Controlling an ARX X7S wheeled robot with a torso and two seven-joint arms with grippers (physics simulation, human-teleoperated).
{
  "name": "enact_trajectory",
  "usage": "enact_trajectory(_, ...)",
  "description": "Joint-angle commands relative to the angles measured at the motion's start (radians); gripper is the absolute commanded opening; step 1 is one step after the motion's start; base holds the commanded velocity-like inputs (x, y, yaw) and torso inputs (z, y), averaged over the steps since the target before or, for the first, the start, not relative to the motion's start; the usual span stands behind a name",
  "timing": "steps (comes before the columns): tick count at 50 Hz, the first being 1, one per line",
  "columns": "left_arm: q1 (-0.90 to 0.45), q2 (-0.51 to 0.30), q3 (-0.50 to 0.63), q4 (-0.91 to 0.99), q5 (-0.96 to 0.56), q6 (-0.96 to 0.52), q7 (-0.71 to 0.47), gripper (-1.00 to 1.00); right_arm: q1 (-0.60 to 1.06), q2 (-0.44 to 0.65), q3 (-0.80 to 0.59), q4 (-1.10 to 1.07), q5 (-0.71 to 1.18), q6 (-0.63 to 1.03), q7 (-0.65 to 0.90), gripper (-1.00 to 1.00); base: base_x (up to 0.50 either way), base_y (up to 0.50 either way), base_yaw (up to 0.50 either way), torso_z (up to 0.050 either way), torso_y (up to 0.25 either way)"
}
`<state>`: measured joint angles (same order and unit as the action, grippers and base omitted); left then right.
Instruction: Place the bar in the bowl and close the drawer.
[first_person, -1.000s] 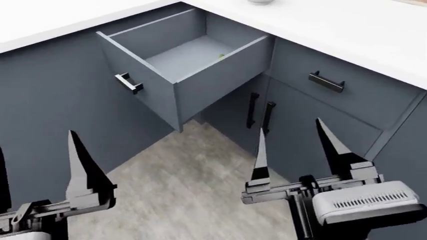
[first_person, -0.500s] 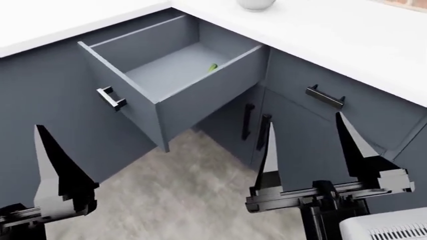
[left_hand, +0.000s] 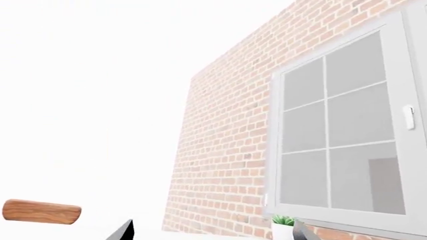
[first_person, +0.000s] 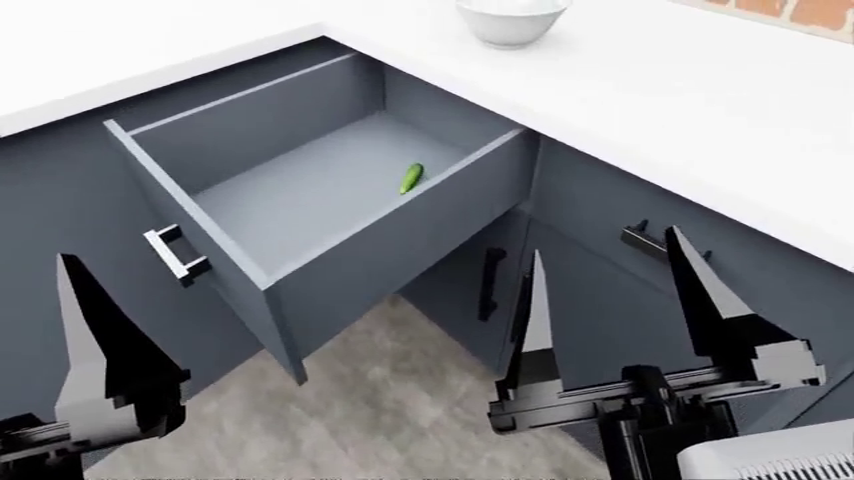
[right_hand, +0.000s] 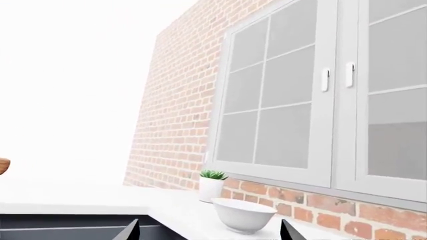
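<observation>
The drawer (first_person: 334, 270) stands pulled open at the counter's corner, its short handle (first_person: 174, 255) facing left. On its grey floor lies only a small green cucumber-like item (first_person: 411, 178). The bar shows at the lower left of the left wrist view. The white bowl (first_person: 511, 18) sits on the counter behind the drawer and shows in the right wrist view (right_hand: 243, 214) ahead of the fingers. My right gripper (first_person: 605, 245) hangs open and empty in front of the cabinet, right of the drawer. My left gripper (left_hand: 212, 232) is open and empty; one finger (first_person: 94, 350) shows low at the left of the head view.
The white L-shaped counter (first_person: 694, 90) runs above dark cabinets. Two vertical door handles (first_person: 491, 283) and a closed drawer's handle (first_person: 643, 238) lie close behind my right gripper. A potted plant (right_hand: 212, 184) stands by the brick wall and window. Grey floor (first_person: 387, 400) lies below.
The head view has shifted: the open drawer sits lower and nearer, more of its inside and the green item show, and more of the bowl has come into view. Both grippers stay open.
</observation>
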<state>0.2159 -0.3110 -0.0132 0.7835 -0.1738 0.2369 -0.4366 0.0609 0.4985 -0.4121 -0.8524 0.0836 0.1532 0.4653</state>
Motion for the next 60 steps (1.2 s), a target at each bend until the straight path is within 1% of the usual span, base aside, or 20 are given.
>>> enact_trajectory(1, 0.014, -0.003, -0.004, 0.007, 0.001, 0.006, -0.008, 1.0, -0.019, 0.01, 0.009, 0.005, 0.017, -0.032, -0.001, 1.0, 0.0, 0.0, 0.0, 0.0, 0.0)
enact_trajectory(6, 0.015, -0.004, 0.0, 0.007, 0.006, 0.001, -0.011, 1.0, -0.035, 0.022, 0.022, 0.013, 0.042, -0.075, -0.008, 1.0, 0.0, 0.0, 0.0, 0.0, 0.0)
enact_trajectory(13, 0.011, -0.007, 0.006, 0.017, 0.013, -0.012, -0.015, 1.0, -0.049, 0.027, 0.036, 0.018, 0.055, -0.089, -0.001, 1.0, 0.0, 0.0, 0.07, 0.0, 0.0)
enact_trajectory(33, 0.017, -0.012, 0.011, 0.007, 0.015, -0.005, -0.022, 1.0, -0.027, 0.026, 0.021, 0.019, 0.051, -0.049, -0.003, 1.0, 0.0, 0.0, 0.48, 0.0, 0.0)
enact_trajectory(37, 0.016, -0.013, 0.01, 0.011, 0.014, -0.009, -0.025, 1.0, -0.021, 0.023, 0.026, 0.013, 0.063, -0.025, 0.002, 1.0, 0.0, 0.0, 0.0, 0.0, 0.0)
enact_trajectory(44, 0.016, -0.016, 0.011, 0.015, 0.011, -0.011, -0.028, 1.0, 0.002, 0.023, 0.014, -0.011, 0.064, 0.063, 0.007, 1.0, 0.0, 0.0, 0.0, 0.0, 0.0)
enact_trajectory(60, 0.028, -0.021, 0.01, 0.028, 0.01, -0.006, -0.036, 1.0, -0.011, 0.042, -0.001, -0.031, 0.056, 0.045, -0.006, 1.0, 0.24, 0.27, 0.0, 0.0, 0.0)
